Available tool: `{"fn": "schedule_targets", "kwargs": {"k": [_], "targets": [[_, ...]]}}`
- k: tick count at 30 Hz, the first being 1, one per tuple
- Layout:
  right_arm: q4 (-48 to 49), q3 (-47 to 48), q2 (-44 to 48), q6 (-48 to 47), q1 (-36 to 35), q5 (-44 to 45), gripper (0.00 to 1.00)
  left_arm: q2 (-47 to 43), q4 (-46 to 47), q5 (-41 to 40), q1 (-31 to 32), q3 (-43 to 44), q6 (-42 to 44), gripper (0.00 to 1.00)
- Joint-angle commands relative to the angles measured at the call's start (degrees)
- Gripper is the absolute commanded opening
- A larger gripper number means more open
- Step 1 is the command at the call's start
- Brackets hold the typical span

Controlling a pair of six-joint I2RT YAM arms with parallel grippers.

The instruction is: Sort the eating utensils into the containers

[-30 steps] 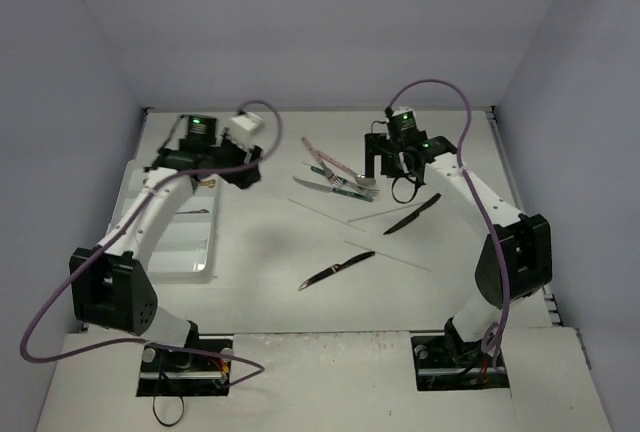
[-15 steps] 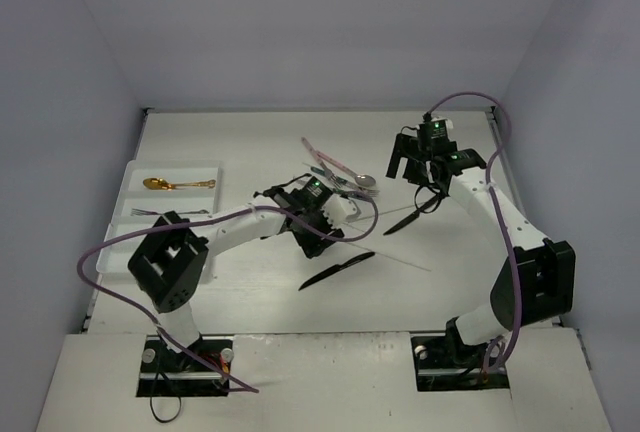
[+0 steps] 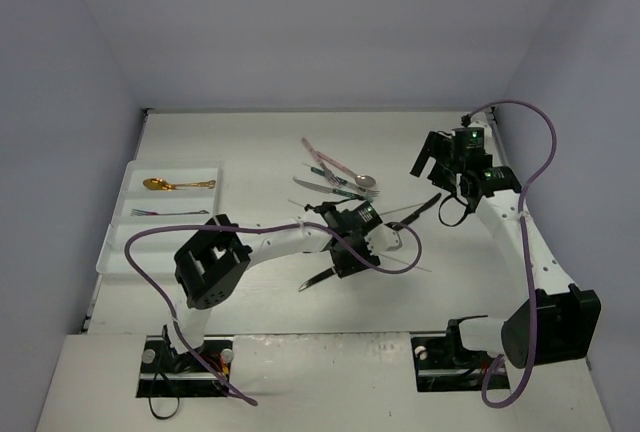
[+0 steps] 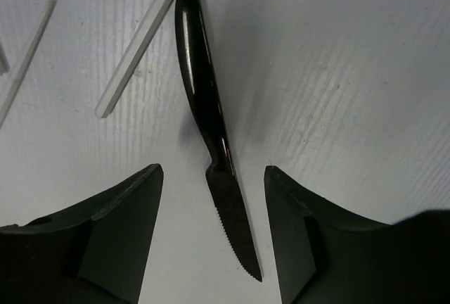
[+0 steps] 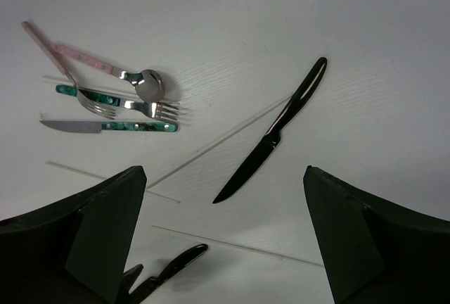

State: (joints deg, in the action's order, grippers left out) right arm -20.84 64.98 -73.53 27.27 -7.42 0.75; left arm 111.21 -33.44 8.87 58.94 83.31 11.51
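Two open fingers of the left gripper sit on each side of the slim, shiny black knife. It lies flat mid-table, well right of the white plastic tray. The thin blade could slip out, or the fingers could bump the pale thin stick beside it. The right gripper is open and empty.

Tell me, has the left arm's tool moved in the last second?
Yes. The left tool swung rightward, away from the white tray, and now hangs open over a black knife.
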Motion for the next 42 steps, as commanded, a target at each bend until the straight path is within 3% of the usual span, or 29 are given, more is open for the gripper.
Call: {"fn": "schedule_targets", "kwargs": {"k": [1, 7, 20, 24, 27, 30, 37, 42], "targets": [[0.96, -1.27, 3.05, 0.82, 0.32, -1.3, 0.93, 0.85, -4.72, 1.57, 1.36, 5.14, 0.59, 0.55], [0.33, -2.23, 5.22, -0.26, 0.48, -2.33, 0.93, 4.06, -8.93, 8.48, 1.43, 7.77, 5.1, 0.55], [-0.89, -1.53, 6.54, -1.85, 0.72, -1.96, 0.92, 14.56, -14.19, 7.37, -0.6, 17.19, 3.15, 0.5], [-0.96, -1.43, 6.2, -2.25, 0.66, -1.97, 0.92, 17.38, -16.32, 6.36, -1.55, 18.49, 1.59, 0.43], [-1.04, -1.03, 5.97, -2.9, 0.89, -1.65, 0.92, 17.66, -16.95, 4.71, -1.72, 16.69, 1.44, 0.31], [-1.13, -1.02, 5.68, -3.22, 1.04, -1.7, 0.92, 17.74, -17.94, 2.96, -1.71, 14.83, 1.4, 0.25], [-1.3, -1.26, 5.54, -3.86, 1.33, -1.77, 0.92, 18.66, -21.16, 0.39, -1.49, 11.79, 1.5, 0.25], [-1.33, -1.55, 5.44, -4.27, 1.55, -1.87, 0.92, 19.16, -21.2, 0.16, -1.55, 9.17, 1.59, 0.31]]}}
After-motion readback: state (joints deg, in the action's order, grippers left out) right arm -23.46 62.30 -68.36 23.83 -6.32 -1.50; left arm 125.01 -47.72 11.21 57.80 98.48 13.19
